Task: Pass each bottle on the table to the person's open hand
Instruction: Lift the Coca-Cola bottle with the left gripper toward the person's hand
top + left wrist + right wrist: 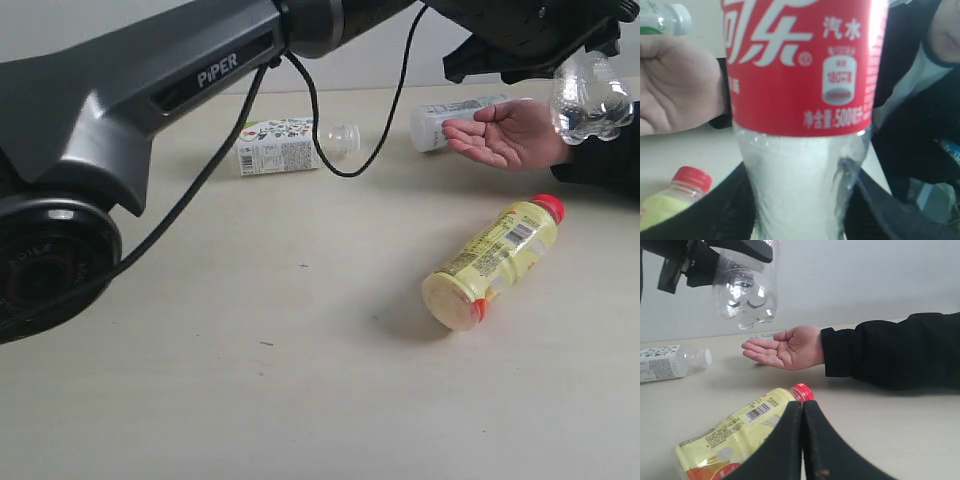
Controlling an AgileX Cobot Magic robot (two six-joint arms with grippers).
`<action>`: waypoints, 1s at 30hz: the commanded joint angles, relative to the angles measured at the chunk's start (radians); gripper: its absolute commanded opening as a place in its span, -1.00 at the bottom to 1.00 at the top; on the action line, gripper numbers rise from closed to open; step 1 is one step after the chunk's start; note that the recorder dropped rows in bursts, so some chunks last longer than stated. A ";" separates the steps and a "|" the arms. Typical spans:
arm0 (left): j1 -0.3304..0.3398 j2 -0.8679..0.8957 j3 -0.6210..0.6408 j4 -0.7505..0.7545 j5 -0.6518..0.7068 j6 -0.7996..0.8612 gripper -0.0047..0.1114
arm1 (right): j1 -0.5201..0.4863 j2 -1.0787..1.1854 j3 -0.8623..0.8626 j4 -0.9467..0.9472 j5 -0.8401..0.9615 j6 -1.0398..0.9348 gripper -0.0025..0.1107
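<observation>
My left gripper (575, 55) is shut on the clear bottle with the red label (800, 70), holding it in the air just above and beside the person's open hand (508, 133), palm up. The bottle's base (745, 290) hangs over the hand (786, 347). The yellow bottle with a red cap (495, 262) lies on the table (300, 380). My right gripper (802, 407) is shut and empty, held well clear of the yellow bottle (735, 437). One white-green labelled bottle (290, 145) lies at the back; the other (440, 122) lies behind the hand.
The person's black sleeve (890, 350) stretches across the table from the right. The left arm (200, 80) and its cable (330, 150) span the top of the exterior view. The person's jacket (920, 125) fills one side of the left wrist view.
</observation>
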 commanded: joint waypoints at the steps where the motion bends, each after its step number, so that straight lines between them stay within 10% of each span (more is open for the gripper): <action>1: 0.016 0.017 -0.009 -0.045 -0.093 -0.041 -0.92 | -0.003 -0.006 0.004 0.000 -0.005 0.000 -0.96; 30: 0.071 0.214 -0.009 0.175 -0.237 -0.303 -0.92 | -0.003 -0.006 0.004 0.000 -0.005 0.000 -0.96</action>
